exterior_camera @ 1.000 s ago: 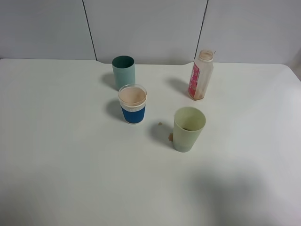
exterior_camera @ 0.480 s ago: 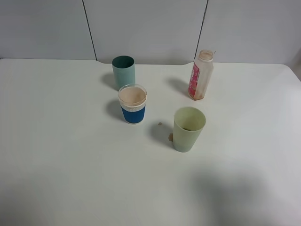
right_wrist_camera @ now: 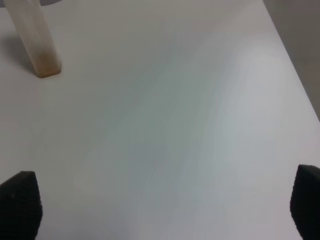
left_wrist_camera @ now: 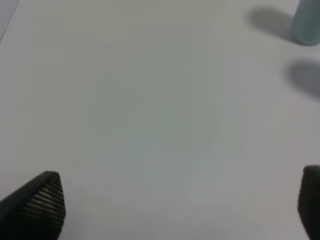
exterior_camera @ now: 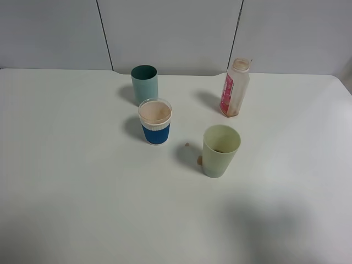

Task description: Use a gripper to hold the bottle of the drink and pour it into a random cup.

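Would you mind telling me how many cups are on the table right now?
3: the teal cup at the back, the blue-sleeved clear cup just in front of it, and the pale yellow-green cup nearer, right of centre. None seems hidden.

White table (exterior_camera: 66,181) before pale grey wall panels (exterior_camera: 170,33) (dark seams)

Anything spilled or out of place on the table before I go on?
Yes: small brown spots on the table just left of the pale yellow-green cup, one against its base, look like spilled drink. The bottle and the other cups stand upright.
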